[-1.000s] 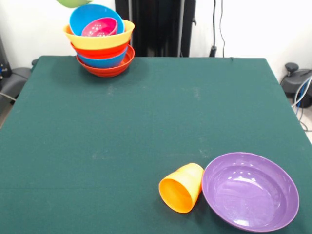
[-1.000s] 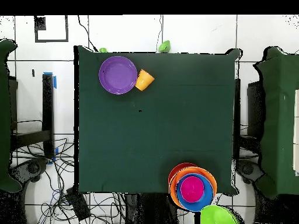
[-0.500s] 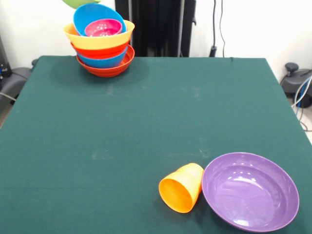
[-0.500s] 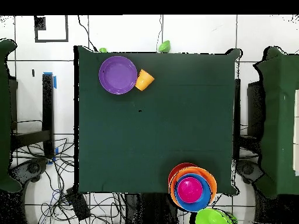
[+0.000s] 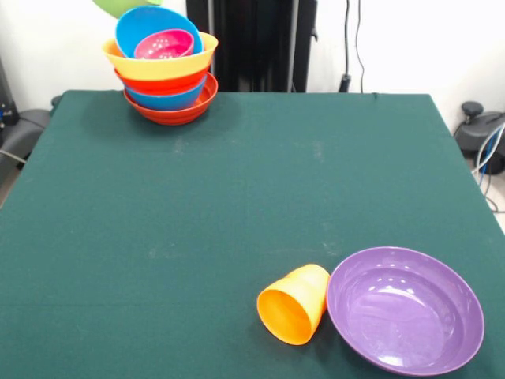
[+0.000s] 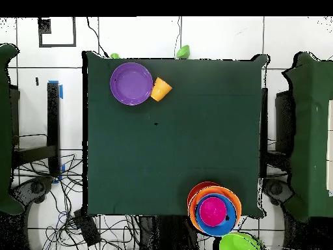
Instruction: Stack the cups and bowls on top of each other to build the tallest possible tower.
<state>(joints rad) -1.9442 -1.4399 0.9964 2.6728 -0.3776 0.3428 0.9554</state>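
Observation:
The tower [image 5: 162,75] stands at the table's far left corner: a red-orange bowl at the base, then blue, red-orange and a wide orange bowl, with a tilted blue bowl [image 5: 138,24] and a small magenta bowl [image 5: 163,43] inside. From overhead the tower [image 6: 213,209] sits at the bottom edge. A green bowl [image 5: 122,6] hangs just above it, cut by the picture's top; overhead this green bowl [image 6: 238,243] lies beyond the table edge. What holds it is hidden. The orange cup [image 5: 294,304] lies on its side against the large purple bowl [image 5: 405,308]. No gripper shows.
The green table [image 5: 237,181] fills the front view. Overhead, two small green things [image 6: 184,51] [image 6: 115,56] sit just past the table's top edge, near the purple bowl [image 6: 131,84] and cup [image 6: 160,88]. Cables lie on the floor around the base.
The green bowl above the tower has shifted a little sideways. The tilted blue bowl on top has rocked slightly. The cup and purple bowl have not moved.

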